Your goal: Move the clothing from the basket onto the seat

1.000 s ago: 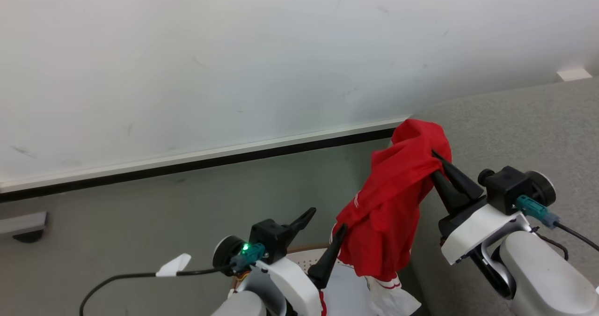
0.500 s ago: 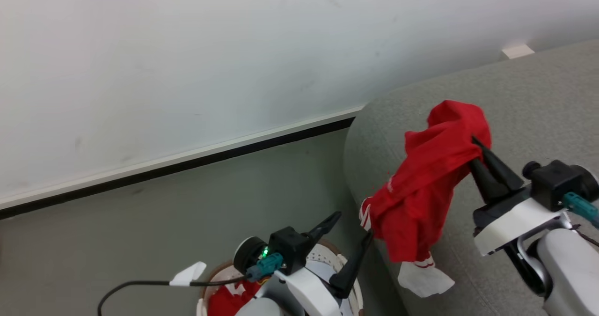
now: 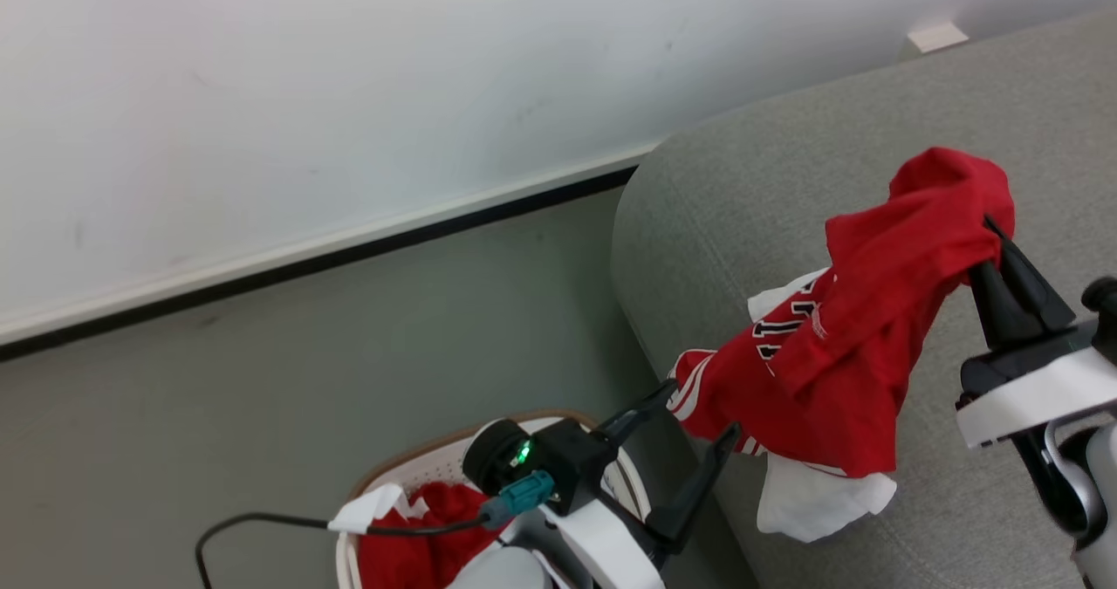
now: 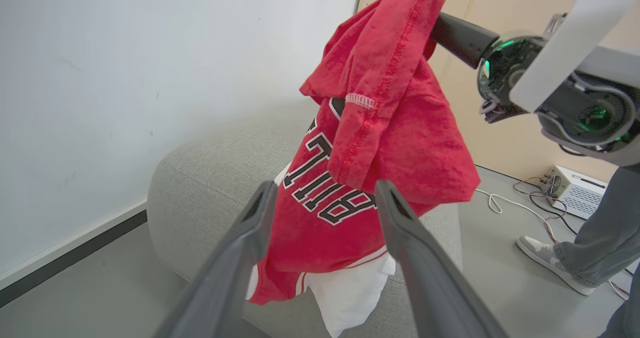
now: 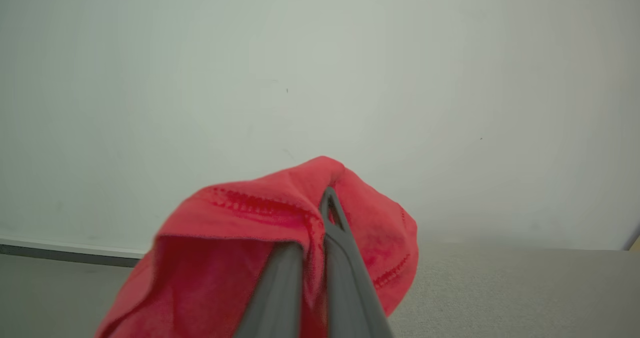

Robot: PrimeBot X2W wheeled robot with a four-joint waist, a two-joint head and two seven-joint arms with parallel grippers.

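A red jersey with black block letters and white trim hangs from my right gripper, which is shut on its upper fold above the grey sofa seat; the white lower hem hangs in the air. The right wrist view has the fingers pinching red cloth. My left gripper stands open at the sofa's edge, just left of the jersey, holding nothing; in its wrist view the jersey hangs beyond the open fingers. The cream basket sits below on the floor with more red clothing inside.
A white wall with a dark baseboard runs behind the grey floor. In the left wrist view a person's leg and shoe stand right of the sofa, near a white box with cables.
The camera has turned right and down, so the scene has shifted left. My right gripper carried the jersey over the sofa, and its white hem still hangs in the air. The left gripper stays open.
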